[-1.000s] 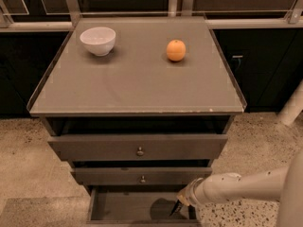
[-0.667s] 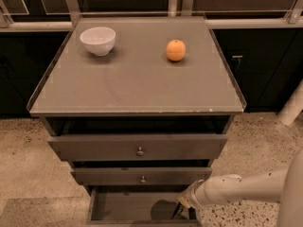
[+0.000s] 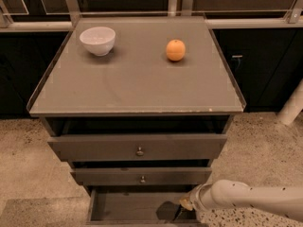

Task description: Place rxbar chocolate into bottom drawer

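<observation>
The bottom drawer (image 3: 118, 207) stands pulled open below the cabinet's two knobbed drawers, showing a flat grey floor. My white arm comes in from the lower right, and its gripper (image 3: 178, 213) reaches down into the drawer's right part. A dark flat shape (image 3: 165, 210) lies on the drawer floor right at the gripper. I cannot tell whether it is the rxbar chocolate or the gripper's own shadow. No black wrapper shows anywhere else.
A white bowl (image 3: 98, 40) and an orange fruit (image 3: 175, 50) sit on the cabinet top (image 3: 137, 86). The two upper drawers (image 3: 137, 148) are slightly ajar. Dark cabinets run behind, and speckled floor lies on either side.
The arm's wrist has sunk very slightly toward the drawer floor. The bowl, the orange and the drawers have not moved.
</observation>
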`<state>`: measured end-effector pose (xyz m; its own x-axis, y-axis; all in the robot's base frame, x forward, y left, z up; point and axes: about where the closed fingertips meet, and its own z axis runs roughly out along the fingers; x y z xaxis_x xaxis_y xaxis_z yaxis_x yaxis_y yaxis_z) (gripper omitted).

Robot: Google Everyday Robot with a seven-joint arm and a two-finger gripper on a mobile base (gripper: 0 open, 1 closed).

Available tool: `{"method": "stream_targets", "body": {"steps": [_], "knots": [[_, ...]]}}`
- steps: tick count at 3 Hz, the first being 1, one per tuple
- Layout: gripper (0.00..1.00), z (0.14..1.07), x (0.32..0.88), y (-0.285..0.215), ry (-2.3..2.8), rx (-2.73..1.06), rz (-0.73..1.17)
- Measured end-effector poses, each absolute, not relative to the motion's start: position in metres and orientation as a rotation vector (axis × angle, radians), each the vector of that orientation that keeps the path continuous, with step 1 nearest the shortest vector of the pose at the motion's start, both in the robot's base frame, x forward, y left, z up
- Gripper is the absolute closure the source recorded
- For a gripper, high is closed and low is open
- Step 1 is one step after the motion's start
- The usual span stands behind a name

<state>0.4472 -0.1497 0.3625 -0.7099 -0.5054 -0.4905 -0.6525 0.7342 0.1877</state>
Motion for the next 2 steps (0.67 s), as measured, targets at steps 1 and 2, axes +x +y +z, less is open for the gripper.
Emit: {"method": "stream_targets", "body": {"steps": [1,2], "knots": [[1.00,0.322,0.451,-0.158,2.538,-0.764,0.643],[1.00,0.283,0.461,-0.166,2.554,-0.647,0.758]]}}
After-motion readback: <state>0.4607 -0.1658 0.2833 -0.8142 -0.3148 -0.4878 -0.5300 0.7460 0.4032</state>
